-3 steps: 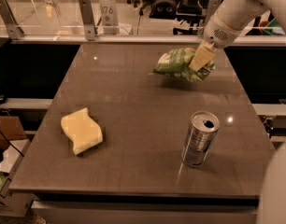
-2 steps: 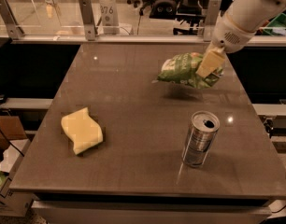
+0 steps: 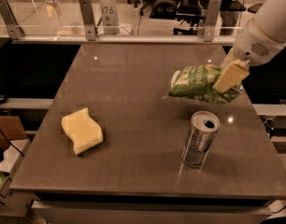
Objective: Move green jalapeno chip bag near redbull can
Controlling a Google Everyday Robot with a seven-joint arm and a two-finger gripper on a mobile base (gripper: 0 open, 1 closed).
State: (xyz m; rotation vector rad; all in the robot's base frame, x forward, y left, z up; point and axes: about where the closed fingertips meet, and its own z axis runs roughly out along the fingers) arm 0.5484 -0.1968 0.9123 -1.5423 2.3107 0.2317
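The green jalapeno chip bag (image 3: 197, 82) hangs a little above the table at the right, held at its right end by my gripper (image 3: 227, 80), which is shut on it. A cream-coloured finger (image 3: 231, 76) lies across the bag's right side. The redbull can (image 3: 200, 138) stands upright on the table just below and in front of the bag, pull-tab top showing. The bag's lower edge is a short way above and behind the can's top.
A wavy yellow sponge (image 3: 82, 130) lies at the front left of the brown table (image 3: 124, 92). A glass barrier with metal posts (image 3: 87, 18) runs along the far edge. The table's right edge is close to the gripper and can.
My gripper has carried the chip bag from the far right of the table toward the front, closer to the can. The can and sponge have not moved.
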